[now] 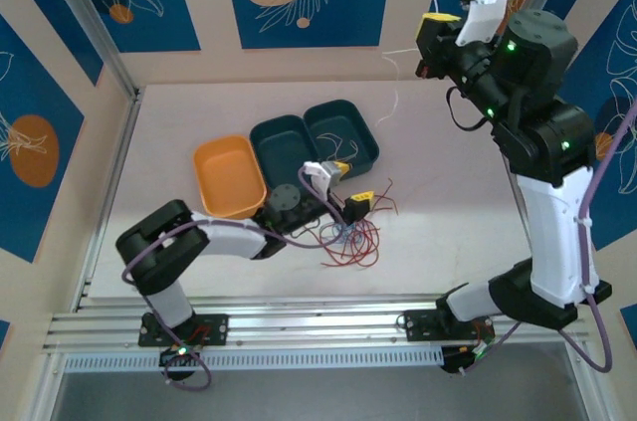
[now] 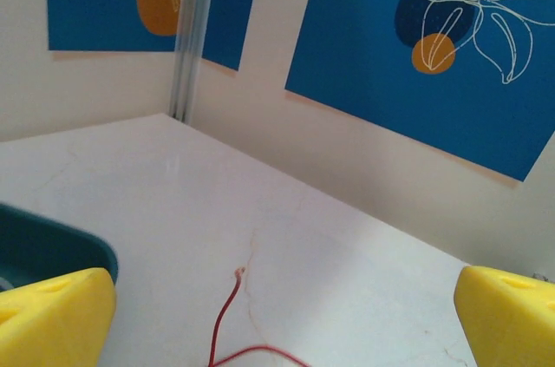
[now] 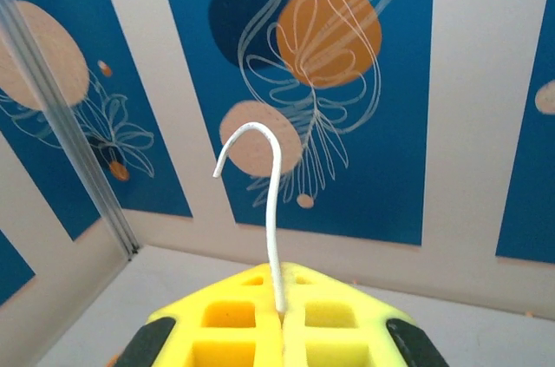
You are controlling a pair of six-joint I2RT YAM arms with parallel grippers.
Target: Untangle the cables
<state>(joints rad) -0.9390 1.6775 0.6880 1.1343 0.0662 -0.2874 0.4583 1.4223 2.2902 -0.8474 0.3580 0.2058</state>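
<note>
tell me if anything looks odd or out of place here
The right gripper, raised high, pinches one white cable whose end curls up like a hook. The red cables lie in a knotted heap by the open left gripper.

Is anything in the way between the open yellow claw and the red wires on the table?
No, nothing visible is. The left gripper stands open, and a red cable lies on the bare table just ahead, between its fingers. The teal tray sits off to one side, not in the path.
</note>
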